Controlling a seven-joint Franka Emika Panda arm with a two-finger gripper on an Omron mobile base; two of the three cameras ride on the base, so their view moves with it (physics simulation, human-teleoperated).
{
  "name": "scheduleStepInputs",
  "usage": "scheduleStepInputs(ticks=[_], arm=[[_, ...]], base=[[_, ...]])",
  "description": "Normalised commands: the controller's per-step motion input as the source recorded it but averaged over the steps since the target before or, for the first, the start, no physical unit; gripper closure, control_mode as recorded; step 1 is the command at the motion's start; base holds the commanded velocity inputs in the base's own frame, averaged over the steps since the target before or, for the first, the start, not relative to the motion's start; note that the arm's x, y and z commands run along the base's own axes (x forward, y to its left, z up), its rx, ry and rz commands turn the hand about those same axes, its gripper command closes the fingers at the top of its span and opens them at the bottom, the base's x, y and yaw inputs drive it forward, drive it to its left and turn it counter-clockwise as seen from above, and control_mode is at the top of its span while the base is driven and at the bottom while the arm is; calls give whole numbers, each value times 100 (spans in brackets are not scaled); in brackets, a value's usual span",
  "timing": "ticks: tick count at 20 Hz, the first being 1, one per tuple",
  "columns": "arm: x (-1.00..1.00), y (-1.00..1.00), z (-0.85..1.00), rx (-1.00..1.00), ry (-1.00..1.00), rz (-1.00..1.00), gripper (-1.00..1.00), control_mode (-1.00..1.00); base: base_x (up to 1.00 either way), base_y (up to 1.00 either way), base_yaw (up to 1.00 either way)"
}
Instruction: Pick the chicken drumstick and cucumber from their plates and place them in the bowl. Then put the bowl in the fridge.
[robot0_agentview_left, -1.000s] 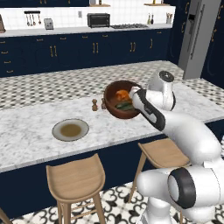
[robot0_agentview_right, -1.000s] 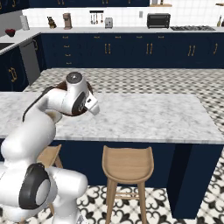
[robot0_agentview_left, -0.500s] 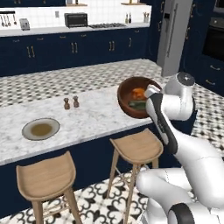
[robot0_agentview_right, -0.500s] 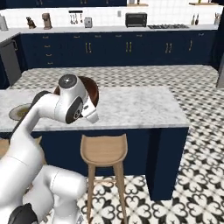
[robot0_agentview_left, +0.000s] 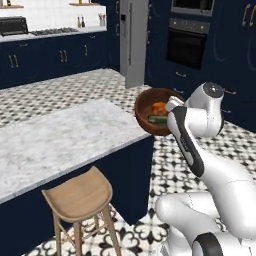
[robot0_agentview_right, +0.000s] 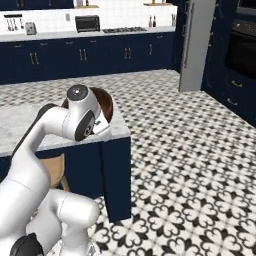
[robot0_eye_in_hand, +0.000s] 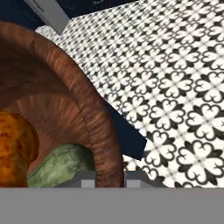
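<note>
My gripper is shut on the rim of the reddish-brown wooden bowl, one fingertip inside the wall and the other outside. In the bowl lie the golden-orange chicken drumstick and the green cucumber. In the left base view the bowl hangs in the air just past the island's end, tilted toward the camera, with the drumstick above the cucumber. The grey fridge stands behind it, doors shut. The right base view has the bowl behind my arm and the fridge at the far right. The plates are out of view.
The marble island ends right beside the bowl, with a wooden stool under its near edge. A black wall oven sits in navy cabinets right of the fridge. Patterned tile floor lies open between island and fridge.
The whole picture has shifted: the base has driven along the island and turned toward the fridge. The bowl stays in my grip with both foods inside.
</note>
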Motion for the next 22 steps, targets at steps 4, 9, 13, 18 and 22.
scheduleStepInputs(ticks=[4,9,13,18,22], arm=[[0,0,0,0,0,0,100,100],[0,0,0,0,0,0,100,100],[0,0,0,0,0,0,100,100],[0,0,0,0,0,0,100,100],[0,0,0,0,0,0,100,100]], base=[[52,-100,-49],[85,-100,-44],[100,-58,-11],[100,-1,7],[100,1,21]])
